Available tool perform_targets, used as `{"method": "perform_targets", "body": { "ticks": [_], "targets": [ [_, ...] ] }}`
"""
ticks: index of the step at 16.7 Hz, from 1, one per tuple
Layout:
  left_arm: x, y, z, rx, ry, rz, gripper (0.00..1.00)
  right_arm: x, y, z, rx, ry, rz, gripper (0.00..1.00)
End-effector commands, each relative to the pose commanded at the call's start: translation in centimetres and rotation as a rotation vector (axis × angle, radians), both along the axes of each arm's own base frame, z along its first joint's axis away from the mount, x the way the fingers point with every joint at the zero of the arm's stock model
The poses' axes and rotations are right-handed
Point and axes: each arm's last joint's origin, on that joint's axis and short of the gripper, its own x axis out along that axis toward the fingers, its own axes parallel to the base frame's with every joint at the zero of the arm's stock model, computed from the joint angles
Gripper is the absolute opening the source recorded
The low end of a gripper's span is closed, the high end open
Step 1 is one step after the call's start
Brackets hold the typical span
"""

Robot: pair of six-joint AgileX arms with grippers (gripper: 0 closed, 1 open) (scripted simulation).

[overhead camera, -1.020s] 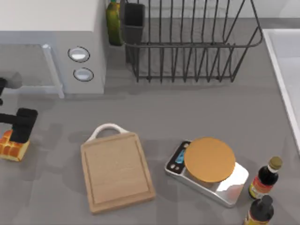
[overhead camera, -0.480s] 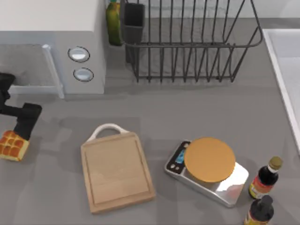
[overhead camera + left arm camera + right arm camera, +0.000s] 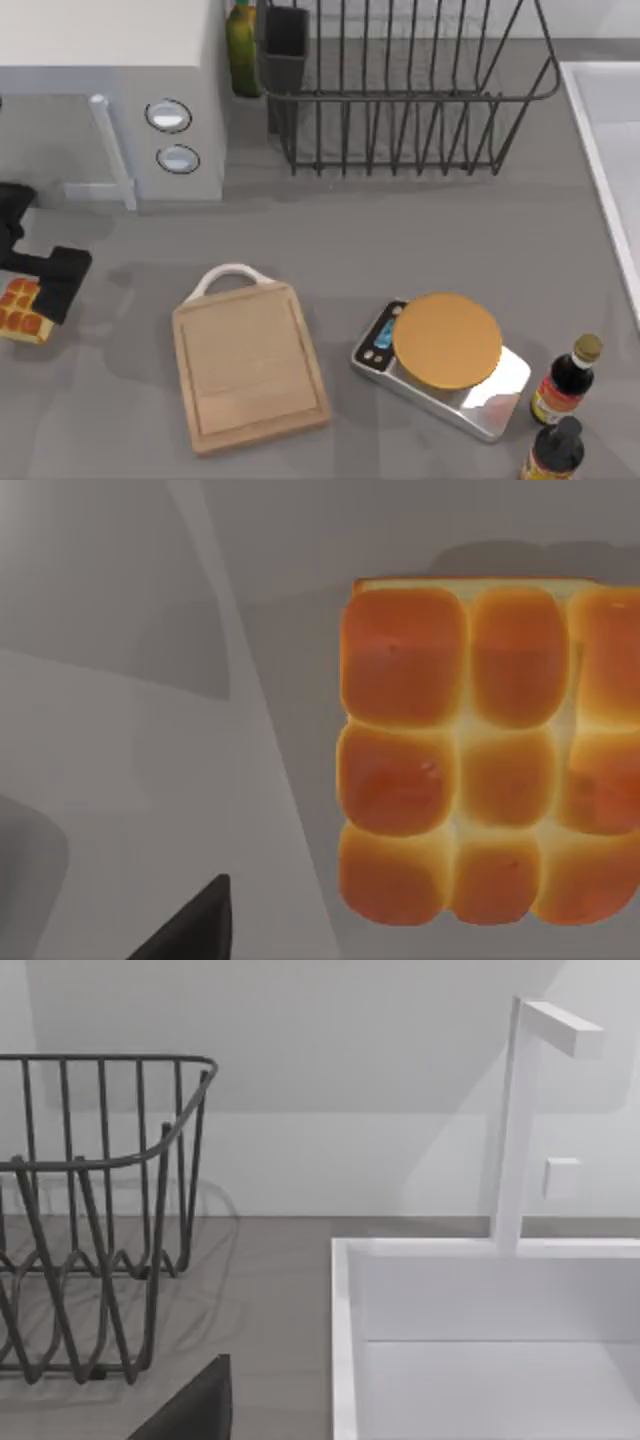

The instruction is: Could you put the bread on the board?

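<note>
you see the left gripper (image 3: 45, 285) at the table's far left edge, directly over the bread (image 3: 22, 310); whether it is open or closed cannot be determined. the bread lies on the table (image 3: 400, 250), well apart from the board (image 3: 250, 365), which sits to its right beside the scale (image 3: 445, 360).

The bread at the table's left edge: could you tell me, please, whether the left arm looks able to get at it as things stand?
Probably yes. The left gripper hangs right beside the bread, which lies alone on bare table with nothing over its top.
</note>
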Motion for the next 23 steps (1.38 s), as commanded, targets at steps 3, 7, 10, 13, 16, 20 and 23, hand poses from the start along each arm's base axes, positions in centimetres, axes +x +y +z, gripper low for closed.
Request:
{"method": "perform_targets", "body": {
  "ticks": [3,7,10,13,16,20,23],
  "targets": [
    [-0.2,0.1,-2.2,0.000,0.003,0.000,1.00,0.0,0.0,0.0,0.000,0.000,0.000,1.00],
    [0.9,0.0,-4.8,0.000,0.005,-0.001,1.00,0.0,0.0,0.0,0.000,0.000,0.000,1.00],
    [1.5,0.0,-5.3,0.000,-0.001,0.000,1.00,0.0,0.0,0.0,0.000,0.000,0.000,1.00],
    [1.5,0.0,-5.3,0.000,-0.001,0.000,1.00,0.0,0.0,0.0,0.000,0.000,0.000,1.00],
    [1.5,0.0,-5.3,0.000,-0.001,0.000,0.77,0.0,0.0,0.0,0.000,0.000,0.000,1.00],
    [1.5,0.0,-5.3,0.000,-0.001,0.000,0.47,0.0,0.0,0.0,0.000,0.000,0.000,1.00],
    [1.5,0.0,-5.3,0.000,-0.001,0.000,0.25,0.0,0.0,0.0,0.000,0.000,0.000,1.00]
  ]
}}
